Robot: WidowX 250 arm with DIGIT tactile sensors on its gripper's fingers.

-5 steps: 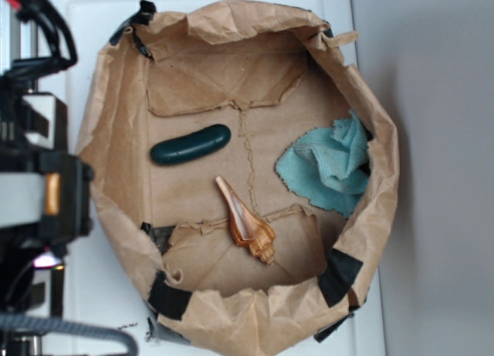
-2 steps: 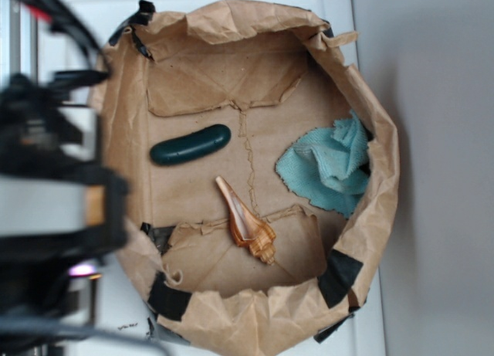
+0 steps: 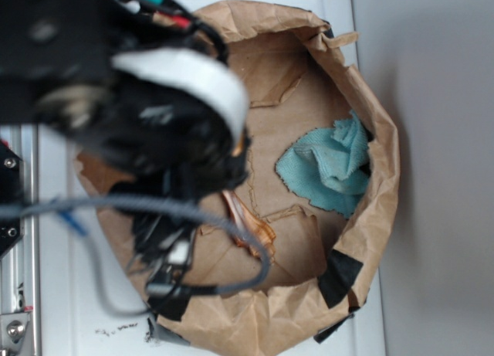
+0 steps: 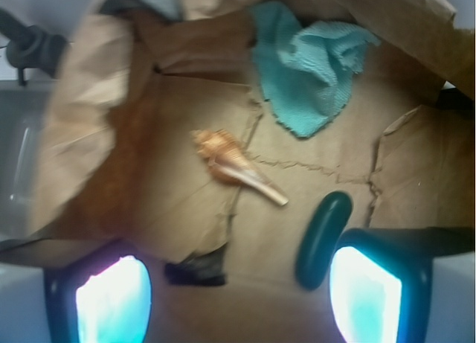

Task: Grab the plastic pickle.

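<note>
The dark green plastic pickle (image 4: 322, 239) lies on the brown paper floor of the bag in the wrist view, just inside my right finger. My gripper (image 4: 238, 298) is open and empty, held above the floor. Its two glowing pads (image 4: 113, 302) stand wide apart at the bottom of that view. In the exterior view the blurred black arm (image 3: 147, 109) covers the left half of the bag and hides the pickle and the gripper's fingers.
An orange-brown spiral seashell (image 4: 232, 164) lies mid-floor; part of it shows in the exterior view (image 3: 248, 226). A light teal cloth (image 3: 328, 167) is bunched at the right wall. Crumpled brown paper walls (image 3: 370, 217) with black tape patches ring the floor.
The arm has swung in from the left edge over the bag. It now covers the pickle, which showed clearly in the exterior view before.
</note>
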